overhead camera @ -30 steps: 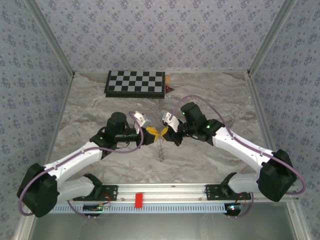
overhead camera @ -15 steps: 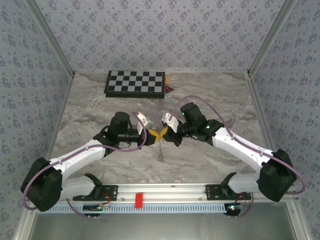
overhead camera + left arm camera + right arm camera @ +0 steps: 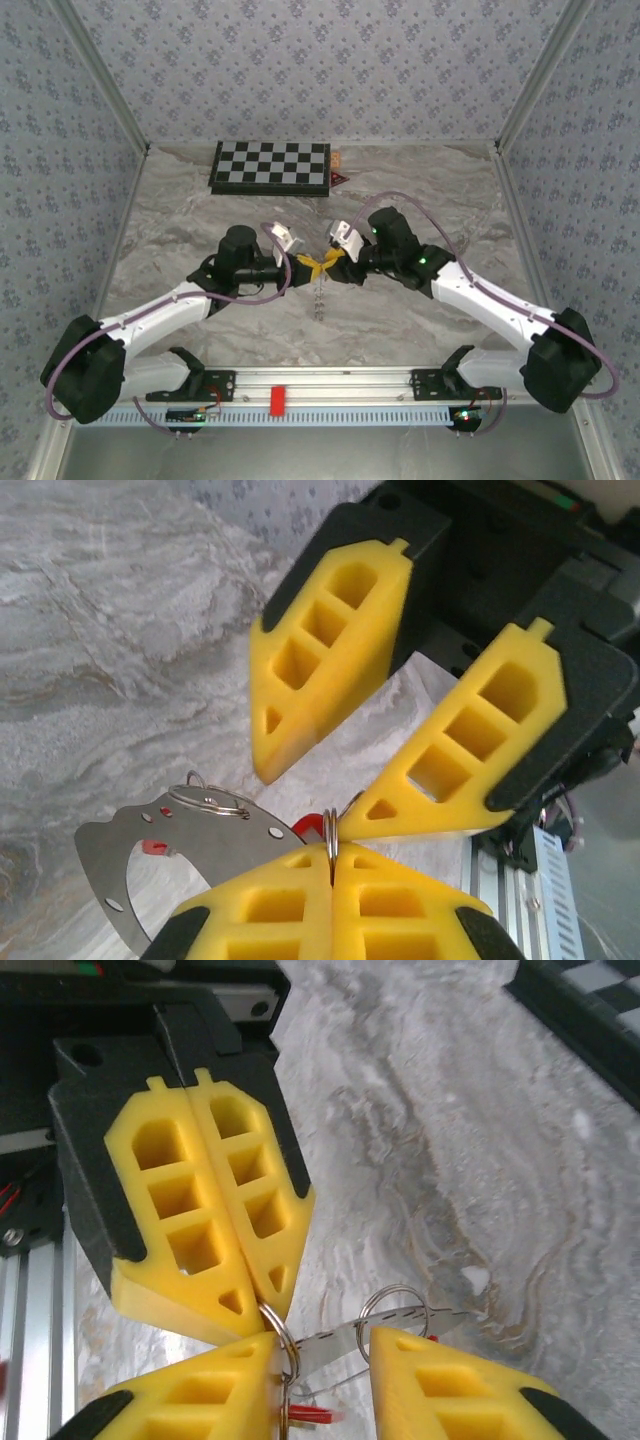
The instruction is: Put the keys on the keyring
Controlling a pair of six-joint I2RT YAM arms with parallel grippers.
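My left gripper point(image 3: 332, 865) pinches the thin silvery wire keyring point(image 3: 330, 830) above the table's point(image 3: 420, 200) middle, steadying it (I judge) for my spread right gripper point(image 3: 320, 1340) just beside.

Top external: high behind the 2 arm bases, angled down over the whole table point(image 3: 180, 230), far off; left and right wrist cameras: very close, facing each other across the same mid-table spot, both taking in left gripper point(image 3: 332, 858), right gripper point(image 3: 318, 792) and keyring point(image 3: 330, 832).
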